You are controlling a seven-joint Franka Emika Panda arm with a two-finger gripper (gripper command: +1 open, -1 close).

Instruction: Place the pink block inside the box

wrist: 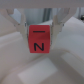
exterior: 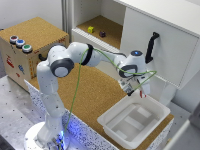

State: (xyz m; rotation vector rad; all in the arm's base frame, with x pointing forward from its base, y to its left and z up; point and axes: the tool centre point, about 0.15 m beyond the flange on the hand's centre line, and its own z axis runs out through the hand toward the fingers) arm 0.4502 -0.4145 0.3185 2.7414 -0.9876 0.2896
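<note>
- Pincer (wrist: 41, 31) is clamped on the pink block (wrist: 40, 38), one finger on each side face, so the cube hangs free for lowering.
- In the exterior view the pincer (exterior: 138, 92) sits right of centre, just above the far rim of the box (exterior: 156, 111), which rests on the cork bench (exterior: 95, 92); the block itself is too small to make out there.
- Being a cube, the block has no long axis; its face marked "N" points toward the wrist camera, edges square to the fingers (wrist: 59, 27).
</note>
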